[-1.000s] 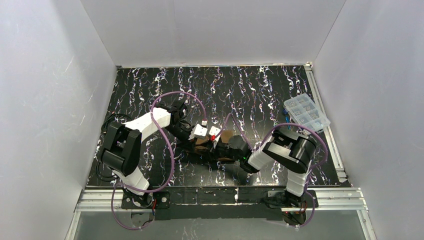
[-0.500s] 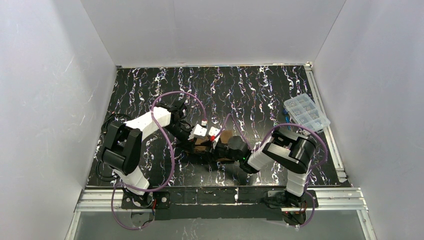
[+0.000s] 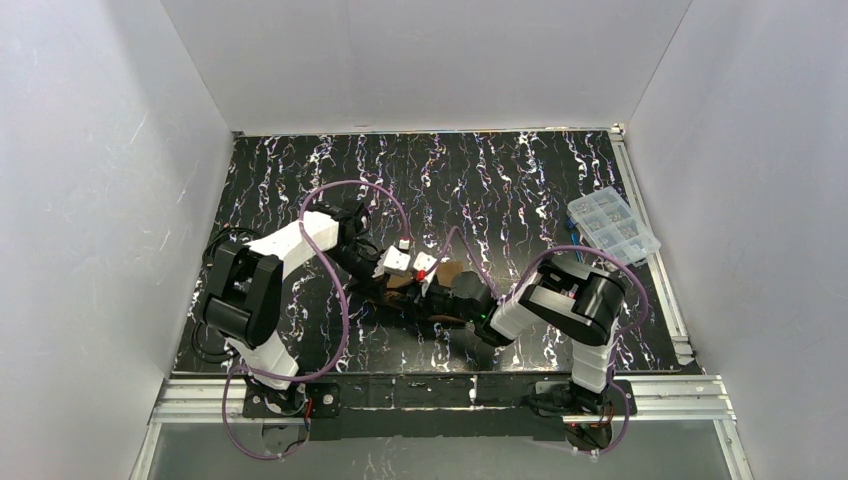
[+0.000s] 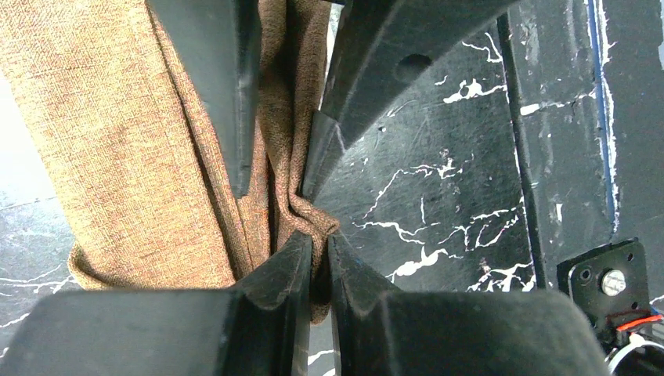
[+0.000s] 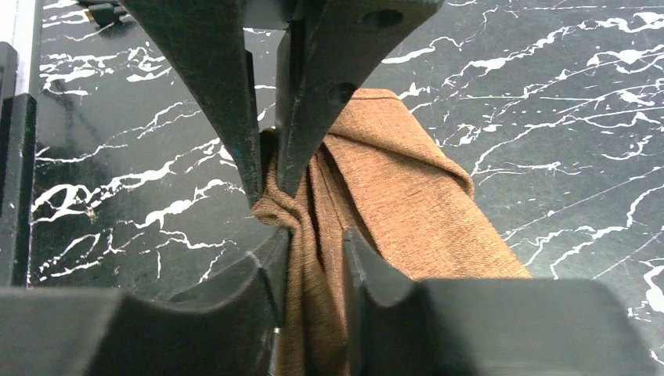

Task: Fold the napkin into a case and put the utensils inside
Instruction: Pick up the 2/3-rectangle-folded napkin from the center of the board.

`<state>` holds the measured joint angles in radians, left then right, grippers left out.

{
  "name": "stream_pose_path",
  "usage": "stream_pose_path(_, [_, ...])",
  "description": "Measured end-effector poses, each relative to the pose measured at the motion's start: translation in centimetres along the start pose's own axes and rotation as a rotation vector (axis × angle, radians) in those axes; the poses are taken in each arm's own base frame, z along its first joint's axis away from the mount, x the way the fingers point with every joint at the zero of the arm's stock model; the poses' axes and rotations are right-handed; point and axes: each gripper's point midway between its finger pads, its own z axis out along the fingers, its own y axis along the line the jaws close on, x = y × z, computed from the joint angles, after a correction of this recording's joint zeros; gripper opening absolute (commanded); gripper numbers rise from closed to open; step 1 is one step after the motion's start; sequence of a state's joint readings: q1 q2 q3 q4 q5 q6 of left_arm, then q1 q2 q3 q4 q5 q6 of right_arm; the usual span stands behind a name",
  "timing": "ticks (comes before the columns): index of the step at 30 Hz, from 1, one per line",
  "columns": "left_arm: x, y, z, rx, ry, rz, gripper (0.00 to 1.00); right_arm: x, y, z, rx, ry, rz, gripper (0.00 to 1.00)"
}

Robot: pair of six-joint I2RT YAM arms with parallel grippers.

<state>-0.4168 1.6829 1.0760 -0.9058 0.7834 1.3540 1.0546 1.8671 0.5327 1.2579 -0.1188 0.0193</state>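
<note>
Napkin (image 4: 133,157) pinched by left gripper (image 4: 319,244), right gripper (image 5: 315,244) (overhead obscured)

Prob. 1 napkin (image 4: 117,141), 1 box (image 3: 612,225), 2 arms: L (image 3: 295,243), R (image 3: 583,305).

You are looking down from above, behind arm bases (image 3: 270,395), taking in whole table (image 3: 500,170). Your wrist cameras are peering close-up from opposite sides, both sharing napkin (image 4: 117,141).
</note>
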Motion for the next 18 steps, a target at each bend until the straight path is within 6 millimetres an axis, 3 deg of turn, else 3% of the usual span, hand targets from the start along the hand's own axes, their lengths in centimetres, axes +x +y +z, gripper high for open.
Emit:
stream_pose_path(3, [0.2,0.4,-0.2,-0.01,0.003,0.003,0.27,0.0,0.0,0.3,-0.001,-0.002,0.009,0.12])
stream_pose_path(5, [0.4,0.6,-0.2,-0.016,0.011,-0.002,0.44,0.3,0.0,0.3,0.004,0.002,0.019,0.09])
stream_pose_path(7, [0.5,0.8,-0.3,-0.025,0.017,-0.019,0.47,0.4,-0.1,0.3,0.011,0.005,0.024,0.08])
stream_pose_path(9, [0.6,1.1,-0.4,-0.042,0.024,-0.023,0.58,0.5,-0.1,0.3,0.012,0.009,0.031,0.06])
stream_pose_path(17, [0.0,2.0,-2.2,-0.172,0.055,0.013,0.61,0.9,1.3,0.5,-0.037,0.027,0.031,0.05])
stream_pose_path(18, [-0.2,2.0,-2.4,-0.186,0.053,0.02,0.85,1.0,1.8,0.7,-0.052,0.032,0.031,0.05])
